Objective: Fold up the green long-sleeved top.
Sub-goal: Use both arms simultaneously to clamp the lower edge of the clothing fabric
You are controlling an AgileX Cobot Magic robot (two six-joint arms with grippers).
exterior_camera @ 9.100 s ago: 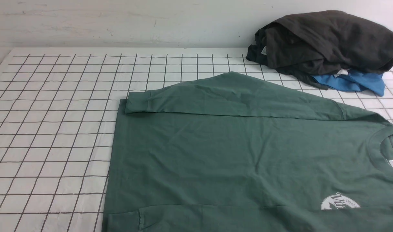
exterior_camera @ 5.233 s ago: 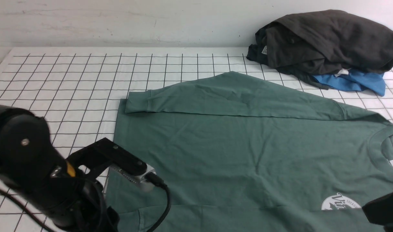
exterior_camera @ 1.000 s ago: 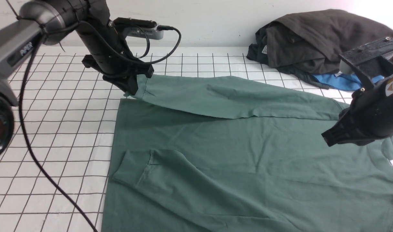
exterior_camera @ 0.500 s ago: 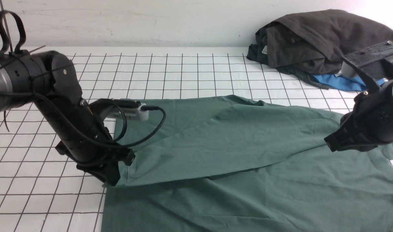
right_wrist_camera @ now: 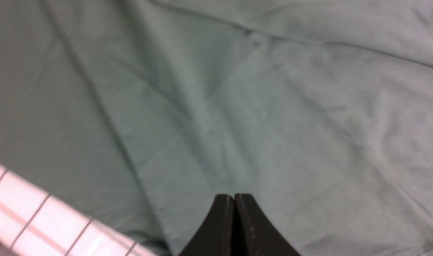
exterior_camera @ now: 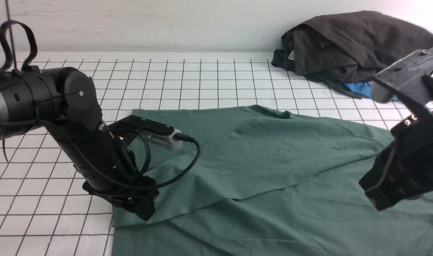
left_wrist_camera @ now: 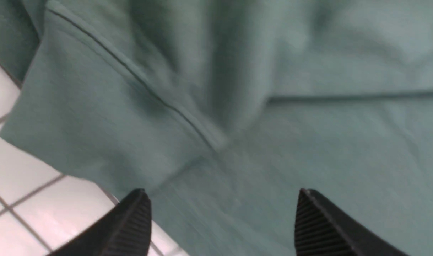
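Left gripper (exterior_camera: 142, 210): low in the lower left of the front view, tips at the near left corner of the cloth. Only the left wrist view settles its state: the left gripper (left_wrist_camera: 221, 193) has its ribbed fingers (left_wrist_camera: 136, 217) set wide apart, with nothing between them but fabric lying below. That view also shows a sleeve cuff (left_wrist_camera: 77, 124) with its seam, and a strip of white gridded bench (left_wrist_camera: 17, 209) beside it.

Right gripper (exterior_camera: 376, 202): lower right of the front view, above the cloth. In the right wrist view the right gripper (right_wrist_camera: 234, 199) has its jaws pressed together, and no cloth is seen pinched between them.

The green long-sleeved top (exterior_camera: 273, 160) spreads from centre to lower right on the bench (exterior_camera: 202, 78), one flap folded diagonally over the body.

Both arms block parts of it: the left arm hides its left edge, the right arm its right end.

Upper right: a dark grey garment (exterior_camera: 351, 46) is heaped on a blue garment (exterior_camera: 362, 90). A small white tag (exterior_camera: 291, 55) on the grey one is too small to read.
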